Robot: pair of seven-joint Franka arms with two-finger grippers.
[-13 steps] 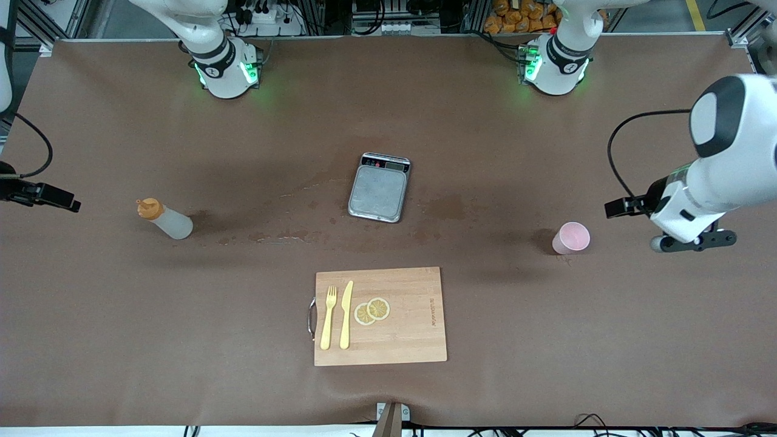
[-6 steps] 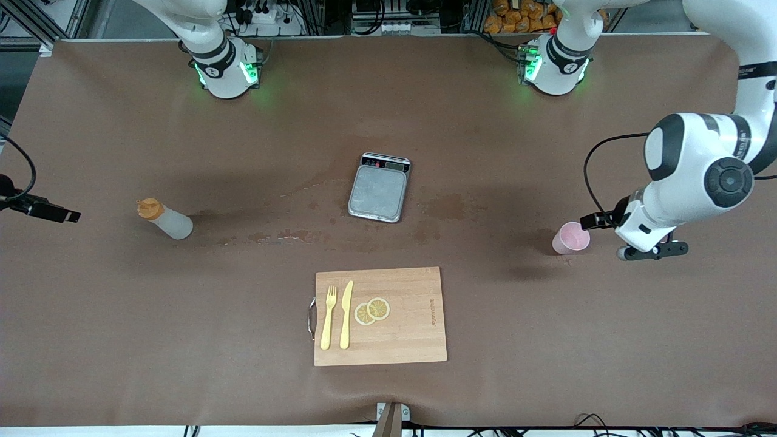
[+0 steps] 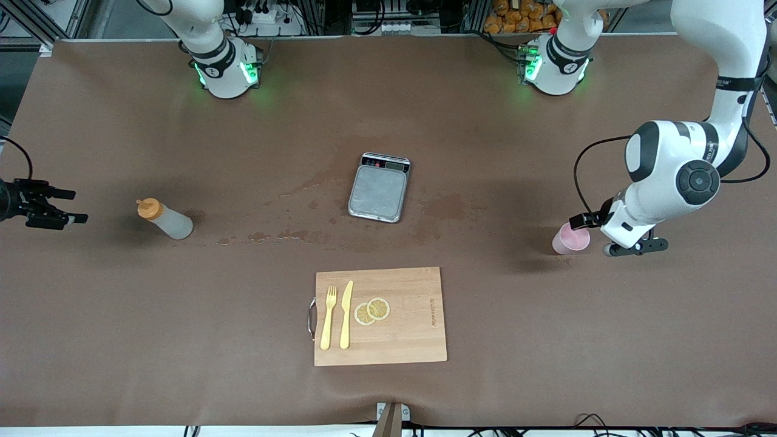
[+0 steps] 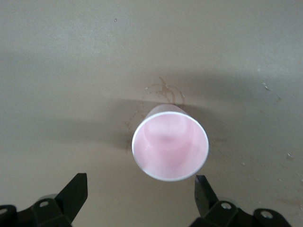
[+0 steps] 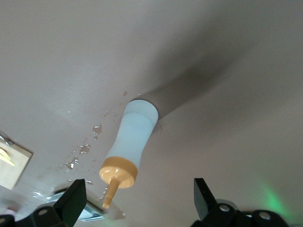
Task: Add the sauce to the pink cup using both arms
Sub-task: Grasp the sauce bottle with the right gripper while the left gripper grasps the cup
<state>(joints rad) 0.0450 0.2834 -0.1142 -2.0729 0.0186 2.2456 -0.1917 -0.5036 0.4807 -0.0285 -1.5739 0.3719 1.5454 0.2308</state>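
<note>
Brown paper covers the wide table (image 3: 121, 340), stained with wet patches near its middle. Toward the right arm's end stands the small translucent whitish squeeze bottle of sauce (image 3: 165, 219) with its orange nozzle cap, upright; the right gripper (image 3: 57, 205) hangs near it, fingers spread and empty, the bottle apart from them. Toward the left arm's end stands the small round pale-pink plastic cup (image 3: 570, 238), upright and empty; the left gripper (image 4: 142, 196) hovers just beside it, fingers spread wide, not touching.

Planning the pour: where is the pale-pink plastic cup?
The pale-pink plastic cup stands upright toward the left arm's end of the table, the open left claw just above it.
</note>
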